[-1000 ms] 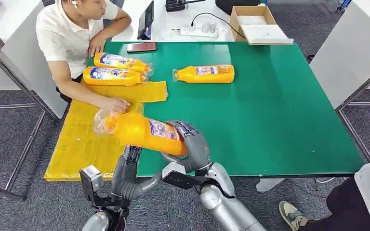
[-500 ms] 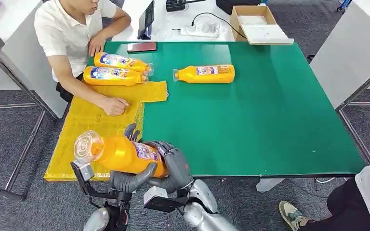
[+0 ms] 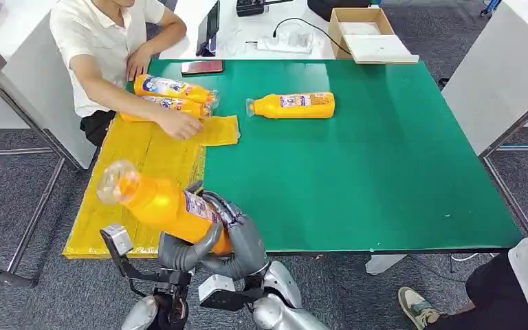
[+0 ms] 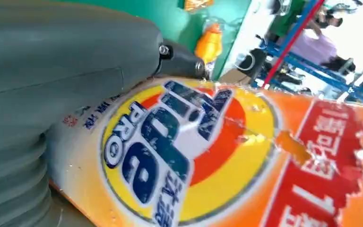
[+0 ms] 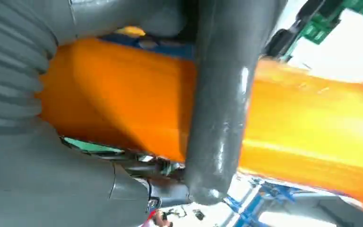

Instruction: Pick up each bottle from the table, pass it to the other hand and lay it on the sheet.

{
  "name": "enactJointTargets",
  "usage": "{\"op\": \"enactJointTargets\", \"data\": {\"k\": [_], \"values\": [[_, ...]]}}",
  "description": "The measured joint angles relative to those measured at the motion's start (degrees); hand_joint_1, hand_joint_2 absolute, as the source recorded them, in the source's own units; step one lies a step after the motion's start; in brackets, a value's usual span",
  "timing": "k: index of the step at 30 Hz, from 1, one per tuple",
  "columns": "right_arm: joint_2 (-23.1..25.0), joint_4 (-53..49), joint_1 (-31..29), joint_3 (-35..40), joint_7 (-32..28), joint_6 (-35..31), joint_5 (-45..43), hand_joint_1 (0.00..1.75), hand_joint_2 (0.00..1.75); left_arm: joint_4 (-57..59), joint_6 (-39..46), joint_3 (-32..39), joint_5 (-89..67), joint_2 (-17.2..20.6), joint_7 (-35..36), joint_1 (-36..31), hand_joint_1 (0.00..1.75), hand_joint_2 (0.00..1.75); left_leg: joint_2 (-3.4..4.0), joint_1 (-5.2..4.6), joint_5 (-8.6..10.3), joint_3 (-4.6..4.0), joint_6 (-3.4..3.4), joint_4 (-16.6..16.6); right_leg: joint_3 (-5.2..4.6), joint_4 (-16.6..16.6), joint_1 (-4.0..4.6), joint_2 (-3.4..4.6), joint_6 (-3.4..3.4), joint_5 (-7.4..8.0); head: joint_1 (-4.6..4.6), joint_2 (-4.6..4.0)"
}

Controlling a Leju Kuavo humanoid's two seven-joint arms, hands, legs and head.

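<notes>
An orange bottle (image 3: 157, 203) with a clear cap is held above the near edge of the yellow sheet (image 3: 127, 172), cap pointing up and away to the left. My left hand (image 3: 184, 251) cups its base from below, thumb across the body. My right hand (image 3: 243, 236) wraps it from the right. The left wrist view has the bottle's label (image 4: 203, 156) pressed against my left hand (image 4: 52, 66). In the right wrist view my right hand (image 5: 220, 104) curls round the orange body (image 5: 123, 94). Another bottle (image 3: 292, 105) lies on the green table (image 3: 385, 172).
Two more bottles (image 3: 172, 88) (image 3: 177, 104) lie at the sheet's far end, a seated person's hand (image 3: 182, 125) resting on the nearer one. A phone (image 3: 202, 67) and a cardboard box (image 3: 368, 34) sit at the table's far edge. Another person's leg (image 3: 495, 289) is at the right.
The held bottle has moved left and toward me, its cap tipping upward, with my left hand now under it. The person's hand moved from the sheet to the far bottles.
</notes>
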Motion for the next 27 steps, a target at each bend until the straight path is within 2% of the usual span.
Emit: {"op": "enactJointTargets", "data": {"k": [5,9,13,20,27], "values": [[-0.2,-0.1,0.7,0.7,-2.0,3.1,-2.8,0.0,0.0,0.1,-0.7,1.8,1.5,0.9,0.1,-0.6,1.75,1.75,-0.01,0.0,0.0,0.0,0.0,0.0,-0.02,0.0,0.0,0.0,0.0,0.0,-0.02,0.0],[-1.5,-2.2,3.6,-0.3,-3.3,3.7,-4.7,0.0,0.0,0.8,7.3,4.5,-7.1,1.8,-1.5,-2.2,1.75,1.75,-0.04,0.0,0.0,-0.02,0.0,0.0,-0.01,0.0,0.0,-0.01,-0.01,-0.01,0.0,0.0],[-3.4,-7.2,7.4,-2.7,-4.4,3.4,-5.3,0.0,0.0,2.4,11.9,7.9,-11.0,2.8,-2.6,-3.8,1.75,1.75,0.01,0.0,-0.01,-0.02,0.0,0.0,-0.02,0.0,-0.01,0.0,0.0,0.0,0.0,0.0],[-5.7,-21.8,14.5,-10.7,-4.7,-1.7,-8.4,0.0,0.0,8.8,30.5,12.0,-42.5,5.8,-5.3,-8.0,1.75,1.75,-0.11,0.0,0.0,-0.05,0.0,0.0,-0.02,0.0,-0.01,-0.03,0.0,-0.01,0.0,0.0],[-6.7,-30.0,16.4,-15.5,-4.7,-3.1,-10.9,0.0,0.0,22.5,34.1,13.6,-73.3,8.3,2.7,-15.5,1.75,1.75,-0.05,-0.01,0.03,-0.01,0.0,0.0,0.01,0.0,-0.01,-0.02,0.01,0.02,0.02,0.0]]}}
